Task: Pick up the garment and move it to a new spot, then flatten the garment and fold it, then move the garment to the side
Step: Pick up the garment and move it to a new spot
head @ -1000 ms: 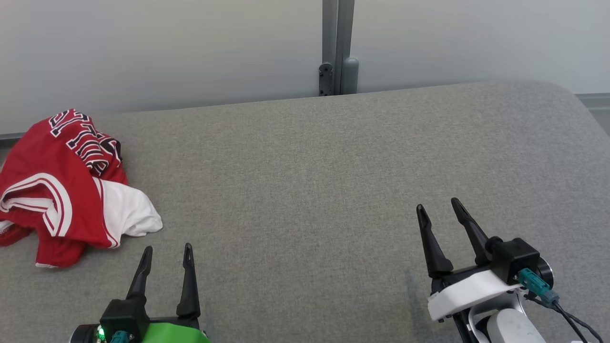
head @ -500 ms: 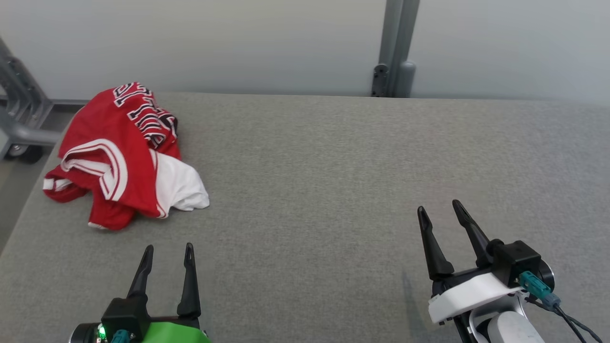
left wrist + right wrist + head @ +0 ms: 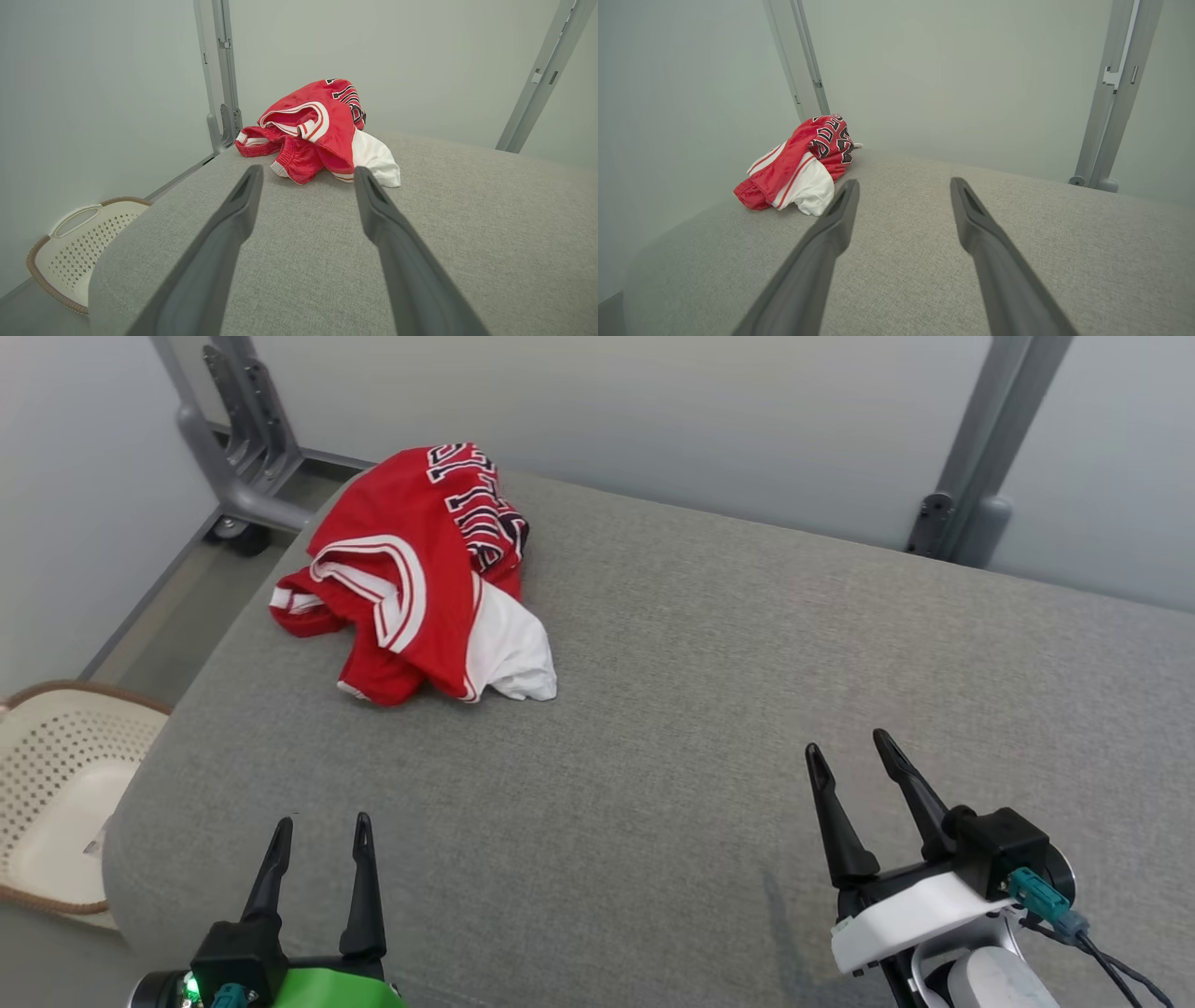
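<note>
The black-and-white lettering on the garment (image 3: pixel 401 523) is crumpled into folds and cannot be read; the pale perforated basket (image 3: pixel 56 756) on the floor is cut off at the head view's left edge. The garment is a red heap with white trim and a white panel spilling out (nothing lies flat), at the far left corner of the grey cushion (image 3: pixel 700 709). The left gripper (image 3: pixel 322 819) and right gripper (image 3: pixel 846 742) hover well apart from it, fingers spread wide, empty.
</note>
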### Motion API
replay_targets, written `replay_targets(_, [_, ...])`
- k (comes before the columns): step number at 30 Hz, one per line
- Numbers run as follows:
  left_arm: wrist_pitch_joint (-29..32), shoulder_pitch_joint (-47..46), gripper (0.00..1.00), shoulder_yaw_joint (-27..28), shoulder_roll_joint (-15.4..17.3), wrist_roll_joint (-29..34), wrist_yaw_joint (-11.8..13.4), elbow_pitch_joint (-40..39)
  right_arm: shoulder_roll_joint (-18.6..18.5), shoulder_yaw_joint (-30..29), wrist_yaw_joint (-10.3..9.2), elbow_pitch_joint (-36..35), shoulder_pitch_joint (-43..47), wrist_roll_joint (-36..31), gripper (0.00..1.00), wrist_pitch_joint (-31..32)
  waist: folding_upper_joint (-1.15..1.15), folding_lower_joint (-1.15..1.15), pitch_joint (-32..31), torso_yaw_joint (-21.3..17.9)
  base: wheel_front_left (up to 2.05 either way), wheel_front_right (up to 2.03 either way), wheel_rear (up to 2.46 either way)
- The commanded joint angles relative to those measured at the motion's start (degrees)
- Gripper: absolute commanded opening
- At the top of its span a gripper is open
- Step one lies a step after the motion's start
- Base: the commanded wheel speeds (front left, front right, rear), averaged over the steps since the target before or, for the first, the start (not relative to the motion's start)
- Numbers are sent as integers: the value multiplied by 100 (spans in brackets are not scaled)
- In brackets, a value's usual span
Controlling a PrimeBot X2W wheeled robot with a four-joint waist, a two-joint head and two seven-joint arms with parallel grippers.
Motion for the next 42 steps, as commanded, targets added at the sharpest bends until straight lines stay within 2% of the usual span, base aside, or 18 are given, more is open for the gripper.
replay_targets(1, [-4, 26, 100, 13, 24, 6, -15, -8, -21, 2, 0, 1, -32, 27, 100, -20, 0, 0, 17, 340, 0, 0, 0])
replay_targets(8, [-4, 72, 100, 20, 24, -28, 37, -13, -22, 42, 0, 36, -45, -17, 100, -19, 0, 0, 61, 344, 0, 0, 0])
replay_targets(13, [-4, 50, 100, 28, 23, -152, 64, -8, -23, 8, 0, 20, -96, -101, 100, -20, 0, 0, 209, 175, 0, 0, 0])
replay_targets(19, [-4, -470, 100, -34, 23, -344, 16, 206, -23, -37, 0, -24, -234, -260, 100, -20, 0, 0, 555, -72, 0, 0, 0])
replay_targets(26, [-2, -1733, 100, 90, 31, -481, -83, 1049, -24, -8, 0, -81, -583, -503, 100, -20, 0, 0, 1244, -523, 0, 0, 0])
replay_targets(35, [-2, -3267, 100, 330, 419, -447, -197, 2757, -23, -68, 0, -147, -965, -720, 100, -20, 0, 0, 1973, -1134, 0, 0, 0])
replay_targets(42, [-4, -3968, 100, 409, 618, -417, -82, 3773, -20, -122, 0, -187, -1088, -811, 100, -20, 0, 0, 2189, -1377, 0, 0, 0])
